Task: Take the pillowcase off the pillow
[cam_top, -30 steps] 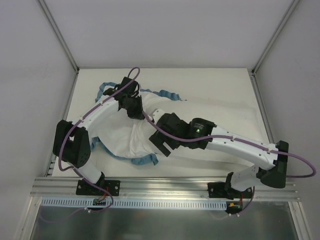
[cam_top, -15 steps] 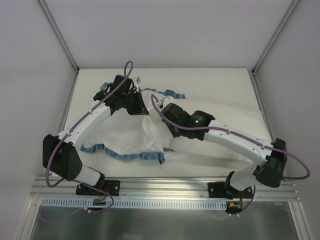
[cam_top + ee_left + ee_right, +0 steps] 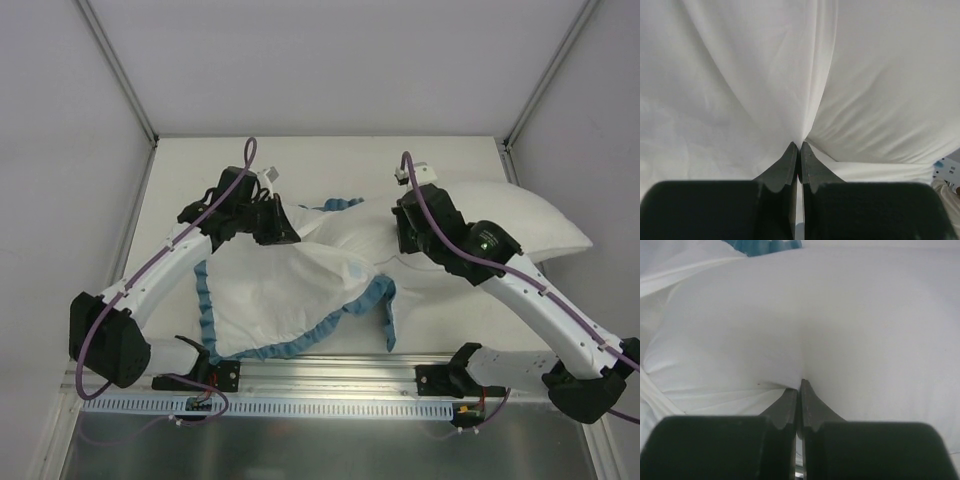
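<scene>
The setting is a robotics lab test cell. A white tabletop [image 3: 330,160] is boxed in by plain pale panels [image 3: 330,60], which are held in bare metal posts [image 3: 118,70]. Two white-and-black robot arms, the left arm [image 3: 165,270] and the right arm [image 3: 550,310], are bolted to an aluminium rail [image 3: 330,368] along the near edge. Purple cables [image 3: 248,150] are looped along both arms. A slotted wiring duct [image 3: 330,408] is fixed just below the rail.
</scene>
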Controlling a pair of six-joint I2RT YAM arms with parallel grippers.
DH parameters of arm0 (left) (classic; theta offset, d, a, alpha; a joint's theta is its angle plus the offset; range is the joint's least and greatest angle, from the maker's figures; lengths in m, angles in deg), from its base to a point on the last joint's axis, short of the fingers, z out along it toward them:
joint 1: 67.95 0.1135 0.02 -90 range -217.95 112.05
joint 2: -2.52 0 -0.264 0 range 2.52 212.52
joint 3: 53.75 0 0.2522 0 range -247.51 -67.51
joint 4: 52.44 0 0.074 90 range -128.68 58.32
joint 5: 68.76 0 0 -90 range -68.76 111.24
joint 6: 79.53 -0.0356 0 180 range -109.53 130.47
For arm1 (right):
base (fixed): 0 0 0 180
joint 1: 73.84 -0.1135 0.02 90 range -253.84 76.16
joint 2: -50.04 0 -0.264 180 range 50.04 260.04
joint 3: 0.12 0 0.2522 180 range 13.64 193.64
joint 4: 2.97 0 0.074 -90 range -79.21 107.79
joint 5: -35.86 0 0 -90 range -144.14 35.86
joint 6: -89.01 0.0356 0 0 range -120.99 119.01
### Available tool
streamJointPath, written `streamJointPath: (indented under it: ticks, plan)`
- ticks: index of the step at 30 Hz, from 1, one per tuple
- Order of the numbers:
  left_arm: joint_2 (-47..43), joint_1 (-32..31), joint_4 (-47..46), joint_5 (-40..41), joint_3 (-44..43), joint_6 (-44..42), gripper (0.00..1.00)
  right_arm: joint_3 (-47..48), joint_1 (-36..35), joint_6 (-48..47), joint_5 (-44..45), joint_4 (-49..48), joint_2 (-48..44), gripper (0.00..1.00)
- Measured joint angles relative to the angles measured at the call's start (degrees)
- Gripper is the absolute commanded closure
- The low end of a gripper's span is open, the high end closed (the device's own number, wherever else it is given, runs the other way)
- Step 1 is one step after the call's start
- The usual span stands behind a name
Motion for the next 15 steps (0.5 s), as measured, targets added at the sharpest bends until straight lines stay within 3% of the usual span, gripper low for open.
streamJointPath:
  ticks: [7,15]
  plan:
    - [-4.63,6.36,0.48,-2.45,1.11,0.15,1.00,-9.68,0.85,3.65,-4.50,-3.28,-0.13,0.99]
    - [-10.99,9.01,3.58,-5.38,1.16,1.31,1.00,-11.21,1.38,7.96,-7.89,-8.22,12.44,0.99]
